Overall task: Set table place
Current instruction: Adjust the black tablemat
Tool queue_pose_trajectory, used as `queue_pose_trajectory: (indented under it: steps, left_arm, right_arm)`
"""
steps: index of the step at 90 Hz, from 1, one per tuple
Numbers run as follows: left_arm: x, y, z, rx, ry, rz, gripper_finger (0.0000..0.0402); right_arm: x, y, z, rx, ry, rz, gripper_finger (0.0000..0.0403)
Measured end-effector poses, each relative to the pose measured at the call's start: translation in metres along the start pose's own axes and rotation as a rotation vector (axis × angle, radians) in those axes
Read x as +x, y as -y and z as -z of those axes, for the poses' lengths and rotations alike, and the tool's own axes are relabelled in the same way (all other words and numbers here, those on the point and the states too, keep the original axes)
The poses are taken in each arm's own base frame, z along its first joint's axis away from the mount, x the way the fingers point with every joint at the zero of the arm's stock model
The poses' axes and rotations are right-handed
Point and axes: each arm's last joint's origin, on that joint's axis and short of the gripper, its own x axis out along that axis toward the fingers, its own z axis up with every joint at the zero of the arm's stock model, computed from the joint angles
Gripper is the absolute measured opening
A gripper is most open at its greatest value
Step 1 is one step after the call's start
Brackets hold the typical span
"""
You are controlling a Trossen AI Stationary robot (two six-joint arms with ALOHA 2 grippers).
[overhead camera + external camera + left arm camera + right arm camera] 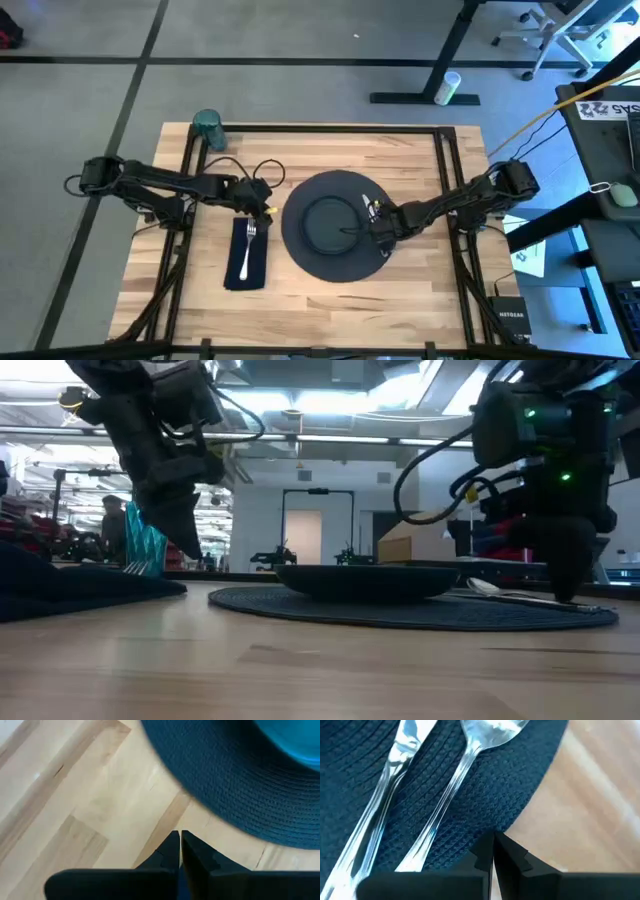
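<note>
The right gripper, fingers pressed together and empty, sits just beside the silver spoon and knife lying parallel, handles toward it, on the woven dark grey round charger; the left gripper, likewise closed, is farther off.

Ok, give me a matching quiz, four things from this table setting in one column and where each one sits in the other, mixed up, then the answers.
Things:
1. fork
2. spoon
3. teal cup
4. small plate

Places:
A. centre of the charger
B. back left corner of the table
C. on the navy napkin
D. on the charger's right part, beside the knife

Pairs: 1-C, 2-D, 3-B, 4-A
</note>
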Motion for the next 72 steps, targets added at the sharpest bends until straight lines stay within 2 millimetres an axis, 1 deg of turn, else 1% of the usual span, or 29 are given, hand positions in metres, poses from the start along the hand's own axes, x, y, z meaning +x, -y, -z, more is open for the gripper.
queue_pose_trajectory:
  steps: [23, 35, 51, 62, 72]
  left_arm:
    - [0.0, 0.0, -0.001, 0.009, 0.013, 0.007, 0.0001]
    - [-0.005, 0.002, -0.002, 0.035, 0.019, 0.014, 0.0001]
    - [-0.019, 0.017, -0.005, 0.136, -0.005, 0.074, 0.0001]
    - [-0.023, 0.03, 0.005, 0.228, -0.051, 0.13, 0.0001]
    - [-0.026, 0.039, 0.015, 0.27, -0.091, 0.16, 0.0001]
  right_arm:
    - [-0.004, -0.009, 0.02, -0.004, -0.011, -0.021, 0.0]
    - [-0.007, -0.013, 0.026, -0.014, -0.011, -0.034, 0.0]
    - [-0.007, -0.015, 0.028, -0.048, -0.003, -0.04, 0.0]
    - [-0.007, -0.016, 0.026, -0.086, 0.016, -0.054, 0.0]
    - [-0.007, -0.016, 0.026, -0.095, 0.037, -0.041, 0.0]
